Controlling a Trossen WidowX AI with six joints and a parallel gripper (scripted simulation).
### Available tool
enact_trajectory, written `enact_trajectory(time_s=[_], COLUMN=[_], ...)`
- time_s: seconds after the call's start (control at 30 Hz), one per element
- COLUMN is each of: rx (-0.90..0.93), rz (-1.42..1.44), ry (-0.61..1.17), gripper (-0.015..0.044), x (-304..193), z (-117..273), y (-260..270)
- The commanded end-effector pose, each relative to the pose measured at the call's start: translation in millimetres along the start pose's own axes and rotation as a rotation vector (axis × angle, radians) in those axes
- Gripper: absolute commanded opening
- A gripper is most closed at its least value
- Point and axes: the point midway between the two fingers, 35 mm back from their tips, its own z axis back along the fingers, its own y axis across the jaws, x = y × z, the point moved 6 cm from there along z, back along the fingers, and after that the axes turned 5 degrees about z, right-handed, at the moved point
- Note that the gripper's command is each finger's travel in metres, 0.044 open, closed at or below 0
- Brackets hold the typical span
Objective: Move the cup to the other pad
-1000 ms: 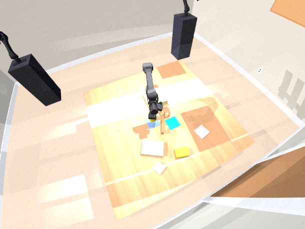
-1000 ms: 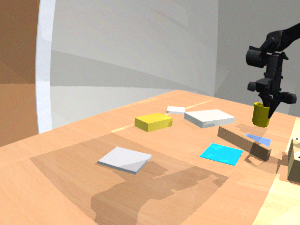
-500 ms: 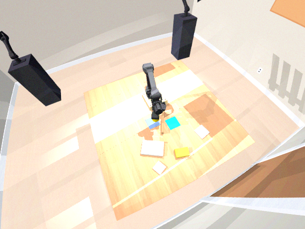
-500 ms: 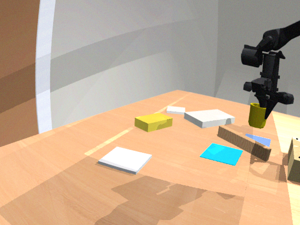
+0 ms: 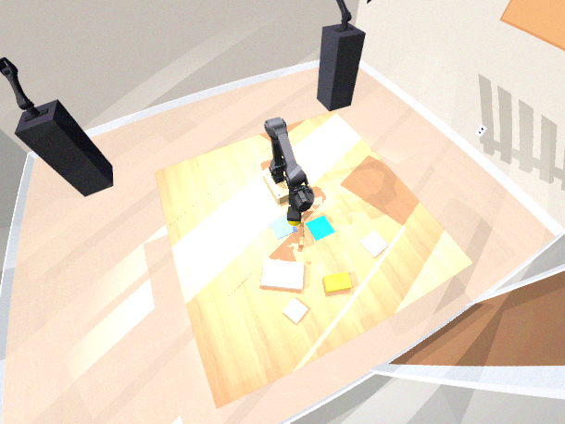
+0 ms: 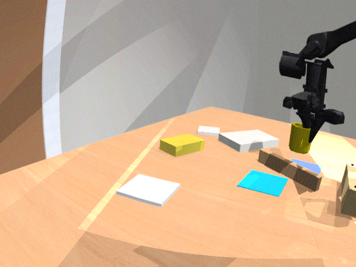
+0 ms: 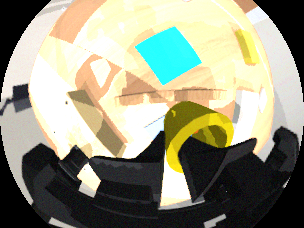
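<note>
A: Where is your cup [image 6: 299, 137] right now?

B: It's up in the air, off the table [image 6: 187, 221]. Your gripper [image 6: 309, 132] is nearly shut and pinches the cup's rim, with one finger inside and one outside.

A: Is the cup straight?

B: It looks upright, maybe a bit tilted. You can't see the marbles from here.

A: Where are your pads?

B: The pale blue pad [image 6: 307, 165] sits under the cup, behind the wood bar [image 6: 289, 168]. The bright blue pad [image 6: 263, 182] lies on the near side of that bar.
</note>
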Motion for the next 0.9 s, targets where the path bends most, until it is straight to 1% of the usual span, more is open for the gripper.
enact_trajectory(time_s=[0.0,0.87], rx=[0.000,0.000], rz=[-0.001,-0.001], ry=[-0.004,-0.010], gripper=[0.0000,0.0000], x=[10,68], z=[1,3], y=[-1,-4])
